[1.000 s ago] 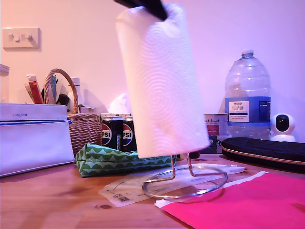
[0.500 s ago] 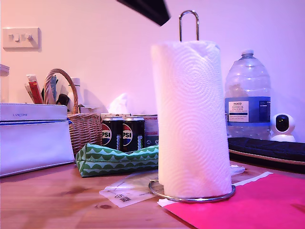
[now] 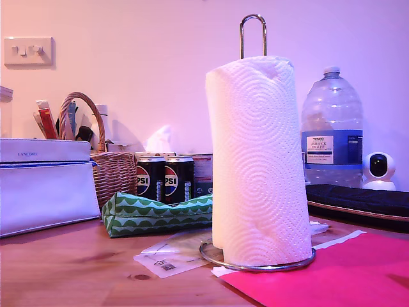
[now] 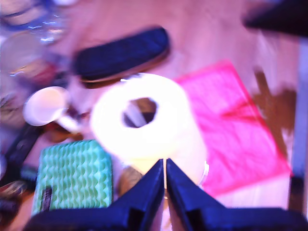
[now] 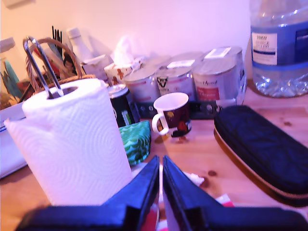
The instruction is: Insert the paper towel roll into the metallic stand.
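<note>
The paper towel roll [image 3: 255,160] stands upright on the metallic stand, whose chrome loop [image 3: 253,29] pokes out above it and whose ring base [image 3: 255,265] shows below it. From above, the first wrist view shows the roll [image 4: 139,115] with the stand's rod [image 4: 132,115] inside its dark core. My first gripper [image 4: 165,166] hangs above the roll, shut and holding nothing. The second wrist view shows the roll [image 5: 72,139] and the loop [image 5: 41,62] from the side. My second gripper [image 5: 161,163] is shut and empty, apart from the roll. Neither gripper shows in the exterior view.
Behind the roll stand two Pepsi cans [image 3: 163,179], a green patterned pouch [image 3: 156,214] and a wicker basket [image 3: 108,166]. A white box [image 3: 45,185] is at the exterior view's left. A water bottle [image 3: 332,128], black case [image 3: 358,201] and pink sheet [image 3: 332,275] are at its right. A mug [image 5: 171,113] stands nearby.
The roll was held tilted above the stand's base, then dropped over the loop and now stands on the ring. The gripper let go and rose out of the exterior view.
</note>
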`<state>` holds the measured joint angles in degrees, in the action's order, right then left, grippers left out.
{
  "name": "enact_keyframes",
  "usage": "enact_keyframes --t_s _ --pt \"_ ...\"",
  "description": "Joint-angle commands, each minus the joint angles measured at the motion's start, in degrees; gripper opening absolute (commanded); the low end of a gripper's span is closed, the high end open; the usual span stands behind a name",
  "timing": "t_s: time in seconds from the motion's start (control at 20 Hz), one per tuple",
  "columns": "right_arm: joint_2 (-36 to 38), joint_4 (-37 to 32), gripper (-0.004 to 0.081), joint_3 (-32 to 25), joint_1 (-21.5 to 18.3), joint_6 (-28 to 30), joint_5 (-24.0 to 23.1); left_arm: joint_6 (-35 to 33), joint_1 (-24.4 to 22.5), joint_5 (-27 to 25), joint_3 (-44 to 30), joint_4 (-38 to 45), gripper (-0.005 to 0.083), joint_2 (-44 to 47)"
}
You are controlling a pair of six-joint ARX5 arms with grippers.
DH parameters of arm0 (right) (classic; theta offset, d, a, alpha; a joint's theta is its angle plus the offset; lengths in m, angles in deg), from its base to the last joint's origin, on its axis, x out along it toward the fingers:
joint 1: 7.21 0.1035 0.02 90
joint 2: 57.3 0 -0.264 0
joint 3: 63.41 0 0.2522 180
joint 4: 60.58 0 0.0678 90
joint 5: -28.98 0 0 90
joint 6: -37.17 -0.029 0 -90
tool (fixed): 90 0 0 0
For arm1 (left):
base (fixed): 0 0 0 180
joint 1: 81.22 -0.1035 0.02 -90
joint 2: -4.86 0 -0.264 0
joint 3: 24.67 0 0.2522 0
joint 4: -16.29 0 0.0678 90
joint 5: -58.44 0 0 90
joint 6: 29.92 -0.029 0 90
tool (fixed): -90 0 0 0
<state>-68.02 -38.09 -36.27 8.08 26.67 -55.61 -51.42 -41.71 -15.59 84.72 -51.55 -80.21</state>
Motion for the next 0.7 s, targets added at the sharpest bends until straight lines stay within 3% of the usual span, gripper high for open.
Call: enact_keyframes --t_s 0.0,0.15,0.3,0.65 --pt "-0.3 -2.0 -0.0013 -0.4 -0.3 0.0 -0.5 3.2 -1.1 -0.6 -1.7 3.0 -0.0024 -0.5" --pt "-0.3 -2.1 -0.0013 -0.4 -0.3 1.2 -5.5 8.5 -2.0 -5.8 -7.5 10.0 -0.0024 1.2" --pt "-0.3 -2.0 -0.0013 -0.4 -0.4 3.7 -6.4 12.7 -2.6 -11.2 -16.7 18.9 -0.0024 5.2" --pt "-0.3 -1.5 -0.0013 -0.4 -0.4 5.0 -7.5 17.7 -9.2 -12.3 -39.8 36.0 -0.0024 18.0"
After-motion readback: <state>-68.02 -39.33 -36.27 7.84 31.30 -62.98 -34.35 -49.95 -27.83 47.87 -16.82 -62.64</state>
